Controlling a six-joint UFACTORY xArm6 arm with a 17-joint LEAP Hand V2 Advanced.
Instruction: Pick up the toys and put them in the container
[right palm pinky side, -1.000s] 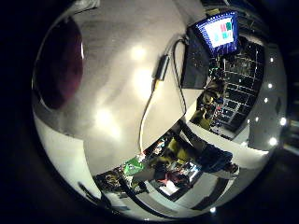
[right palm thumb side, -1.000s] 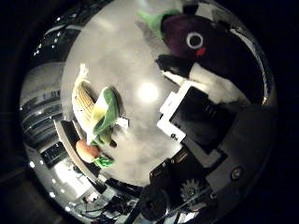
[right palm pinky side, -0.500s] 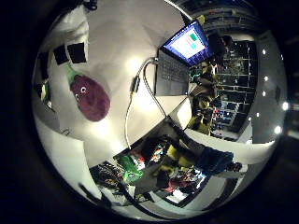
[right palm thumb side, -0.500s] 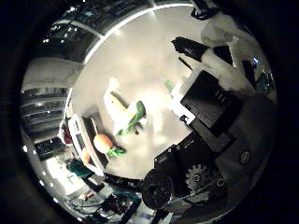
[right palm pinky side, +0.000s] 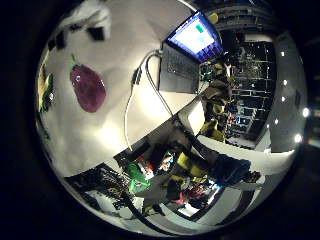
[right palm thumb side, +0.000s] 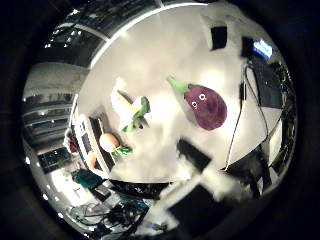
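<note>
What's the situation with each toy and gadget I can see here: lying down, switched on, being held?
Eggplant toy: lying flat on the table, not held.
Corn toy: lying on the table, apart from the eggplant toy.
Orange toy: at the table edge, untouched.
Laptop: lid open, screen lit.
Table: white top, toys spread across it.
Hand: above the table, holding nothing.

**Count of things on the table**

One purple eggplant toy (right palm thumb side: 207, 106) with a green stem lies on the white table (right palm thumb side: 165, 55). One corn toy (right palm thumb side: 129, 108), pale yellow with green husk, lies near it. One orange toy (right palm thumb side: 111, 143) with green leaves sits at the table's edge, and a second orange shape just beside it is too small to tell. One open laptop (right palm pinky side: 186, 55) stands on the table. That makes three toys that can be counted for certain.
</note>
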